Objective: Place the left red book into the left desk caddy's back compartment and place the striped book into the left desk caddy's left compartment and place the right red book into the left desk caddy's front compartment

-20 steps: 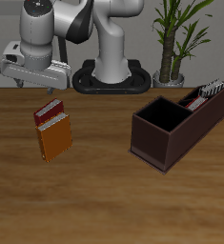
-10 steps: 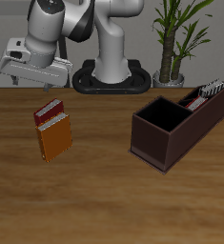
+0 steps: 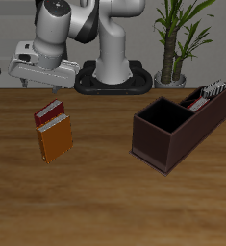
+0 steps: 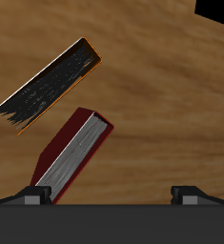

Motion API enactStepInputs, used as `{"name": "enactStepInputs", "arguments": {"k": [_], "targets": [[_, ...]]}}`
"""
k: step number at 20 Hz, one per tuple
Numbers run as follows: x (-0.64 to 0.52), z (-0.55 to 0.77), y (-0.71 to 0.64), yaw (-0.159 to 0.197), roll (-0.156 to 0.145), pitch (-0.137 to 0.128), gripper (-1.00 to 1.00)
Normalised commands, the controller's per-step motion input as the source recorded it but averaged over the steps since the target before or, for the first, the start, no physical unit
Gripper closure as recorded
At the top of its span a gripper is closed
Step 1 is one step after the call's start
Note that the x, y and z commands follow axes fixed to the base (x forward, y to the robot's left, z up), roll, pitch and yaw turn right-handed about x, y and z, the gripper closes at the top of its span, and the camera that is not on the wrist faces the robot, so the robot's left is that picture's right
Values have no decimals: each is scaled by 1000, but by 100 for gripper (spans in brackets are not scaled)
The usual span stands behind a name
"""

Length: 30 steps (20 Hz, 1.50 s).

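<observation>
Wrist view, left red book, dark crimson, white pages

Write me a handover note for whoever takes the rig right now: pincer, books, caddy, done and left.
Pincer: open, empty, above the table's back part, over the two loose books.
Left red book: on the table, beside the orange-brown book, not yet picked up.
Left desk caddy: its large square section is empty.
Striped book: standing in the caddy's narrow slots at the far end; a red sliver beside it may be the right red book. Which slots cannot be told.
Left: grasp the left red book and put it in the back compartment; check the other two.
</observation>
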Motion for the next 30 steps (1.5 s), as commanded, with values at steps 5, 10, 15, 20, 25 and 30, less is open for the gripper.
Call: {"name": "enactStepInputs", "arguments": {"k": [5, 10, 15, 20, 25, 30], "targets": [[-92, -83, -27, -52, 216, 67, -100], [-163, 72, -12, 58, 130, 17, -100], [-16, -6, -98, -15, 131, 34, -100], [70, 55, -283, -48, 13, -54, -100], [126, 64, -183, -49, -47, -45, -100], [160, -12, 29, -74, -18, -36, -100]]}}
